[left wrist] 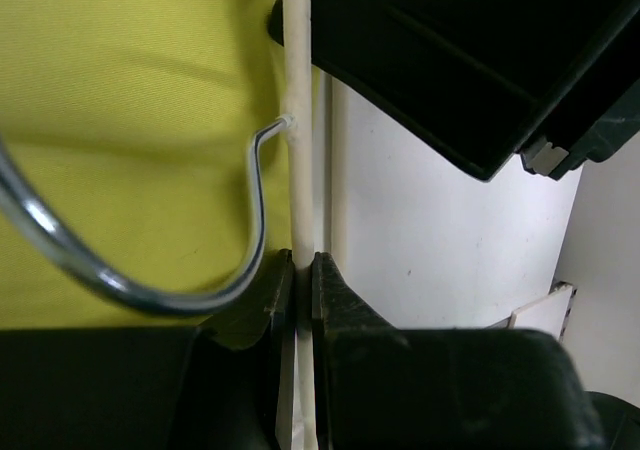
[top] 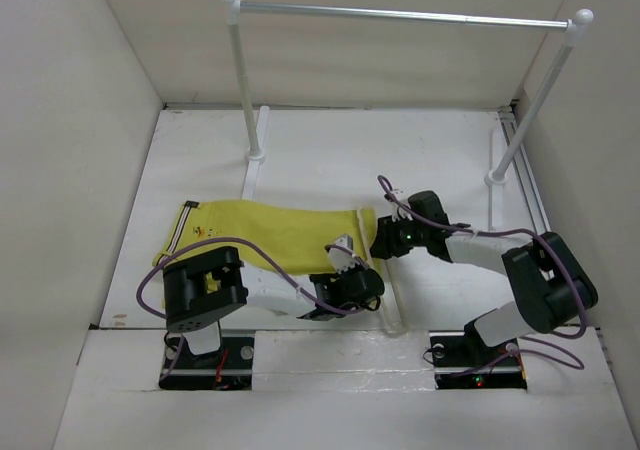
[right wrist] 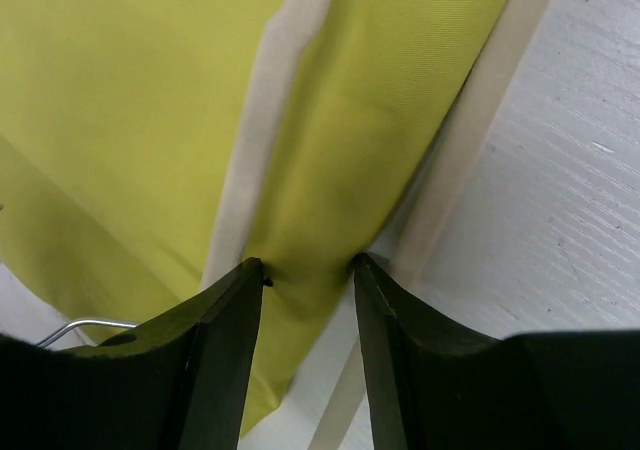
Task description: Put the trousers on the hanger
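Right now I see one pair of trousers (top: 270,230) lying flat on the table (top: 330,160). Their long way runs from left to right. The end with the small striped tab points left. The other end points right, to where both grippers meet.

I count one hanger (top: 392,305). It lies at the right end of the trousers. Its long way runs from near me to far from me, so it crosses the trousers. Its one wire hook (left wrist: 262,220) curls over the yellow cloth.

I have two arms and two grippers. The left gripper (left wrist: 303,265) is squeezed tight on a thin cream bar of the hanger, with the bar pinched between its fingers. The right gripper (right wrist: 307,270) is about half open. A fold of the trousers sits between its two fingers (right wrist: 225,320) and seems to touch both. It does not look pinched. From the right wrist I can see cream hanger bars next to this cloth, but I cannot tell if the cloth goes over or under them.

At the back stands one metal rail (top: 400,15) on two white posts, well apart from the trousers.
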### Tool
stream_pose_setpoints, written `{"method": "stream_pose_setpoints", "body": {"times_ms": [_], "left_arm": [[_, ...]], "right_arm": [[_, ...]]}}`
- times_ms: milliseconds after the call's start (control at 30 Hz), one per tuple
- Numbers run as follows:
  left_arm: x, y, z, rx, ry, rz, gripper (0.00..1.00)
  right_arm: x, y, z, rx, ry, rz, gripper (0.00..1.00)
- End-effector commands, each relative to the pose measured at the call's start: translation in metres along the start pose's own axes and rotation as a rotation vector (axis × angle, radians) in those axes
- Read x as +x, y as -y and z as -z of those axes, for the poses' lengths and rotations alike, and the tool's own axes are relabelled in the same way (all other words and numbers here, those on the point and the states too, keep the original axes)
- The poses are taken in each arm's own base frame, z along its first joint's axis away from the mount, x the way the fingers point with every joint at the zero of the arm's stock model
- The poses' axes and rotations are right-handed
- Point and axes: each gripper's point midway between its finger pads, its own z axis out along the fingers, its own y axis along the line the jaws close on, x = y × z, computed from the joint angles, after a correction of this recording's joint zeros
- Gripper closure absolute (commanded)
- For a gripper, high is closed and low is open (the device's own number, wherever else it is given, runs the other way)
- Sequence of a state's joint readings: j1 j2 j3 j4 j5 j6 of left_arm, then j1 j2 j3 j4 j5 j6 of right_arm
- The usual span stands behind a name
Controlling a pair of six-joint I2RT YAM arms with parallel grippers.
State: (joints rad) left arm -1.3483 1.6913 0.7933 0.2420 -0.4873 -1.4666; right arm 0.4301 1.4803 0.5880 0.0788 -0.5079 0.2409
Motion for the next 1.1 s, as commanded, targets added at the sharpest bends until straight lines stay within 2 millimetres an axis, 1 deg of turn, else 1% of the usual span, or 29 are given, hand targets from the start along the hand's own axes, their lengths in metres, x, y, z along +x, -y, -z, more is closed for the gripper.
{"method": "stream_pose_setpoints", "body": {"times_ms": [0, 33, 67, 100, 133, 167, 200, 267, 300, 333, 367, 400, 433, 467, 500, 533, 567, 600, 633, 667, 733, 767, 800, 833, 933, 967, 1033, 1067], "left_arm": [[-0.003, -0.020, 0.004, -0.041, 0.007, -0.071, 1.00], [-0.003, -0.020, 0.004, -0.041, 0.007, -0.071, 1.00], [-0.002, -0.022, 0.005, -0.041, 0.004, -0.073, 1.00], [-0.005, -0.029, 0.003, -0.051, 0.007, -0.074, 1.00], [-0.005, -0.030, 0.004, -0.046, 0.001, -0.085, 1.00], [-0.009, -0.030, 0.002, -0.048, 0.009, -0.076, 1.00], [-0.009, -0.032, 0.002, -0.051, 0.009, -0.091, 1.00], [-0.013, -0.034, 0.002, -0.051, 0.011, -0.105, 1.00], [-0.015, -0.035, 0.005, -0.054, 0.011, -0.129, 1.00], [-0.018, -0.036, 0.006, -0.060, 0.023, -0.139, 1.00], [-0.020, -0.039, 0.007, -0.069, 0.026, -0.150, 1.00], [-0.023, -0.038, 0.010, -0.070, 0.034, -0.153, 1.00], [-0.026, -0.044, 0.012, -0.091, 0.043, -0.174, 1.00], [-0.032, -0.044, 0.014, -0.096, 0.054, -0.171, 1.00], [-0.037, -0.050, 0.014, -0.110, 0.059, -0.179, 1.00], [-0.037, -0.052, 0.016, -0.109, 0.056, -0.189, 1.00], [-0.047, -0.053, 0.017, -0.109, 0.068, -0.188, 1.00], [-0.047, -0.060, 0.018, -0.119, 0.066, -0.204, 1.00], [-0.053, -0.065, 0.018, -0.136, 0.073, -0.208, 1.00], [-0.059, -0.067, 0.020, -0.141, 0.080, -0.212, 1.00], [-0.069, -0.079, 0.022, -0.182, 0.098, -0.227, 1.00], [-0.071, -0.077, 0.025, -0.172, 0.102, -0.232, 1.00], [-0.077, -0.083, 0.026, -0.188, 0.110, -0.246, 1.00], [-0.084, -0.085, 0.026, -0.197, 0.124, -0.244, 1.00], [-0.095, -0.091, 0.028, -0.207, 0.131, -0.258, 1.00], [-0.094, -0.092, 0.029, -0.209, 0.125, -0.265, 1.00], [-0.101, -0.101, 0.029, -0.235, 0.127, -0.262, 1.00], [-0.101, -0.099, 0.030, -0.226, 0.126, -0.265, 1.00]], "right_arm": [[-0.001, -0.009, -0.011, 0.005, 0.032, -0.006, 0.56], [-0.002, -0.009, -0.010, 0.004, 0.033, -0.005, 0.56], [0.000, -0.010, -0.010, 0.000, 0.034, -0.013, 0.61], [-0.002, -0.010, -0.011, -0.003, 0.045, -0.013, 0.67], [0.001, -0.011, -0.011, -0.010, 0.044, -0.020, 0.87], [0.001, -0.012, -0.010, -0.015, 0.044, -0.018, 0.95], [-0.001, -0.009, -0.008, -0.013, 0.049, -0.026, 0.99], [-0.015, -0.007, 0.002, -0.013, 0.077, -0.007, 1.00], [-0.015, -0.002, 0.008, 0.005, 0.065, -0.013, 1.00], [-0.033, 0.005, 0.018, 0.024, 0.102, 0.015, 1.00], [-0.043, 0.009, 0.025, 0.037, 0.119, 0.030, 1.00], [-0.041, 0.012, 0.035, 0.055, 0.089, 0.021, 1.00], [-0.049, 0.021, 0.045, 0.070, 0.099, 0.042, 1.00], [-0.062, 0.022, 0.054, 0.076, 0.119, 0.055, 1.00], [-0.061, 0.024, 0.064, 0.084, 0.111, 0.049, 1.00], [-0.065, 0.026, 0.071, 0.080, 0.119, 0.066, 1.00], [-0.071, 0.036, 0.082, 0.101, 0.145, 0.047, 1.00], [-0.068, 0.040, 0.088, 0.106, 0.138, 0.030, 1.00], [-0.069, 0.040, 0.094, 0.099, 0.145, 0.031, 1.00], [-0.069, 0.050, 0.100, 0.119, 0.150, 0.034, 1.00], [-0.065, 0.055, 0.106, 0.127, 0.145, 0.025, 1.00], [-0.064, 0.057, 0.109, 0.132, 0.150, 0.021, 1.00], [-0.061, 0.065, 0.114, 0.150, 0.154, -0.002, 1.00], [-0.060, 0.067, 0.118, 0.153, 0.163, -0.005, 1.00], [-0.060, 0.078, 0.135, 0.184, 0.191, -0.025, 1.00], [-0.062, 0.080, 0.141, 0.190, 0.203, -0.028, 1.00], [-0.062, 0.086, 0.150, 0.191, 0.228, -0.054, 1.00], [-0.064, 0.086, 0.152, 0.188, 0.239, -0.055, 1.00]]}}
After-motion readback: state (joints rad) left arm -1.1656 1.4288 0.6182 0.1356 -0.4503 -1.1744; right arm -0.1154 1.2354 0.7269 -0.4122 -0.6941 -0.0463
